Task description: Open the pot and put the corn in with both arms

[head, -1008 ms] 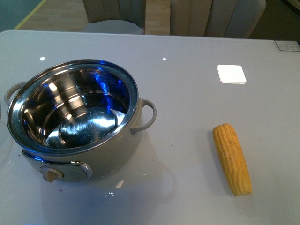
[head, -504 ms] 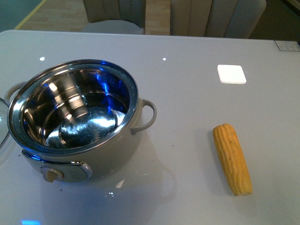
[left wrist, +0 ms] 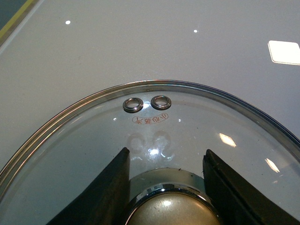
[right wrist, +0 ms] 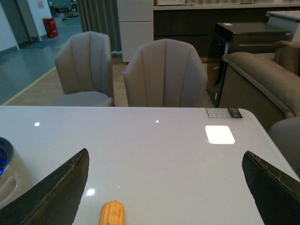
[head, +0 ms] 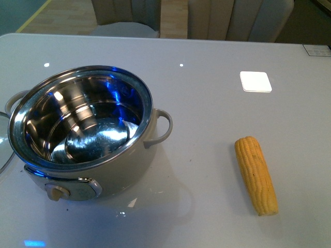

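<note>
The cream pot [head: 132,164] stands open at the table's left, and its steel inside holds nothing. The yellow corn [head: 256,174] lies on the table to its right, apart from it. In the left wrist view my left gripper [left wrist: 166,187] is open around the brass knob [left wrist: 171,213] of the glass pot lid [left wrist: 150,122]. A sliver of that lid [head: 4,147] shows left of the pot. My right gripper [right wrist: 164,190] is open above the table, with the corn's tip [right wrist: 111,214] below and between its fingers [right wrist: 56,192]. Neither arm shows in the front view.
The grey table [head: 217,119] carries a bright square reflection [head: 255,81] at the back right. Two padded chairs [right wrist: 164,75] stand behind its far edge. The pot's side [right wrist: 7,176] sits at the edge of the right wrist view.
The lid's rim has come into the front view at the left edge, beside the pot. Pot and corn have not moved.
</note>
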`<state>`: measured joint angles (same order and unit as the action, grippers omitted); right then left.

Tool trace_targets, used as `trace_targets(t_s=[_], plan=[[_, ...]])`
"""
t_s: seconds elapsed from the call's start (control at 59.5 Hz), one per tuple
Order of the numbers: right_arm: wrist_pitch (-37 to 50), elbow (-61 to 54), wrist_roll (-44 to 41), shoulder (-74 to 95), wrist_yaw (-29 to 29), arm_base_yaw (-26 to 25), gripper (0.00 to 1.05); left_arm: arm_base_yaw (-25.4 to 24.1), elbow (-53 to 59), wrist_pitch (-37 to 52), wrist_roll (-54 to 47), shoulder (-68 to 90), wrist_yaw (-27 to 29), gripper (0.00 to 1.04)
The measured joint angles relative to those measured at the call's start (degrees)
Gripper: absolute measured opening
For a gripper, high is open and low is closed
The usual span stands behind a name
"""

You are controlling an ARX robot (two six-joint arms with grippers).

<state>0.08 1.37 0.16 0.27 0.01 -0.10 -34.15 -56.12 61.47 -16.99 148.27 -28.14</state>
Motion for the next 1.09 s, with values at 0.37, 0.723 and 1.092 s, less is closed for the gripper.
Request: trace_targets(t_s=[0.37,0.723,1.092], plan=[[0.0,0.0,0.0,0.0,0.0,0.0,0.96,-0.1,4.6,0.0,1.9,-8.7,0.6,0.98],[0.0,0.0,0.0,0.0,0.0,0.0,0.96,-0.4,15.1,0.3,12.3,-32.9,-1.3,0.98],[0.0,0.0,0.0,0.0,0.0,0.0,0.96,12.3,43.7,3.0,16.9,-69.7,6.3,0.51]])
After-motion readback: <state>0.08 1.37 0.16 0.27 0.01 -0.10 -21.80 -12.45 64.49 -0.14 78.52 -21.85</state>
